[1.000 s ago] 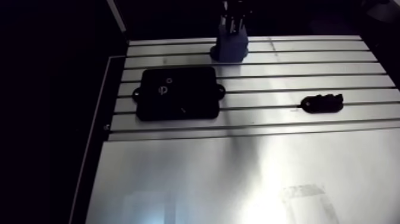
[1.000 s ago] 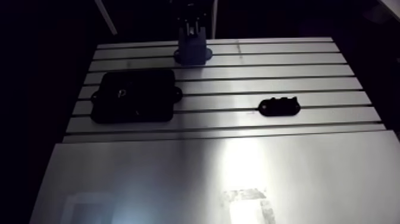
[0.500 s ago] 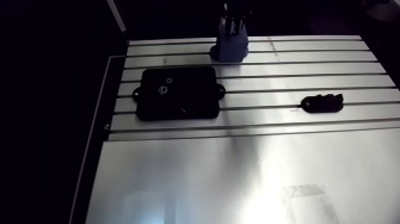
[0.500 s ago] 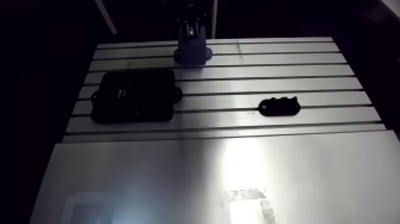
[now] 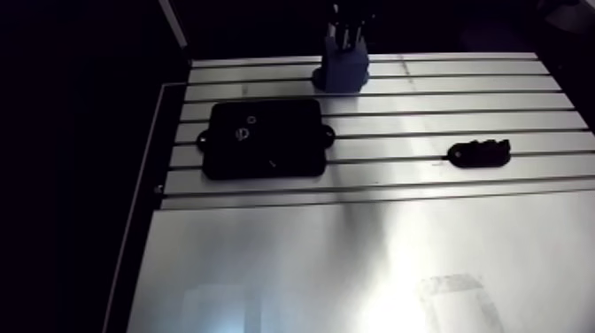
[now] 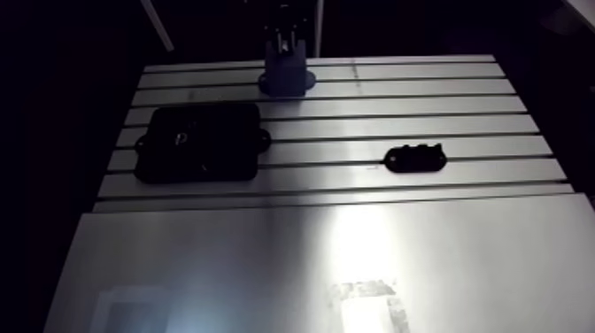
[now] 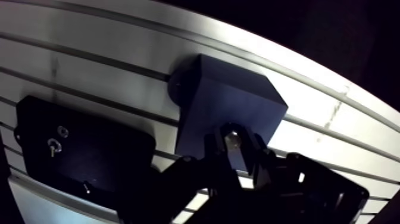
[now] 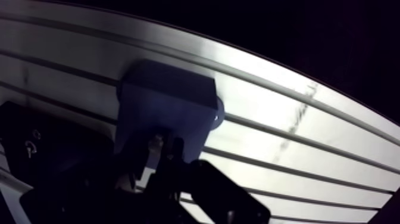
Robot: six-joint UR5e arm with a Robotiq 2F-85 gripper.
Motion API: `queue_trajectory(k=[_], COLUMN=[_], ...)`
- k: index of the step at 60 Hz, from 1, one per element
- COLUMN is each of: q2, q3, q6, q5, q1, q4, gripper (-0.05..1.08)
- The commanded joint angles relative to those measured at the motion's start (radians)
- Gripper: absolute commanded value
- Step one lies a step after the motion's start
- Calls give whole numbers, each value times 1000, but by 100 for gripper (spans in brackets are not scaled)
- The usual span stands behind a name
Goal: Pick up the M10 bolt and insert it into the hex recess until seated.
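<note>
A dark blue block (image 7: 229, 101) stands on the slotted table at its far edge, also visible in the arm view (image 5: 343, 73). My gripper (image 7: 235, 148) hangs right over the block's near side. Its two dark fingers are closed on a shiny metal bolt (image 7: 232, 140), whose end points down at the block's top face. In the arm view the gripper (image 5: 347, 35) comes down from above onto the block. The hex recess itself is hidden under the fingers and bolt.
A flat black plate (image 5: 264, 137) with small holes and side tabs lies left of the block, beside the gripper in the wrist view (image 7: 77, 155). A small black part (image 5: 479, 153) lies to the right. The table's smooth sheet (image 5: 354, 257) spreads across the front.
The gripper has barely shifted above the blue block. The plate and the small black part have stayed where they were.
</note>
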Motion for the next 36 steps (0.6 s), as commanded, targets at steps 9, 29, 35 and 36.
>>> queue_trajectory(k=[9,29,35,36], q2=[0,0,0,-1], q3=[-7,-8,-8,-8], q6=[-16,-64,-80,-84], q5=[-2,0,0,0], q1=[-2,-2,-1,-1], q4=[1,0,1,1], gripper=[71,71,71,71])
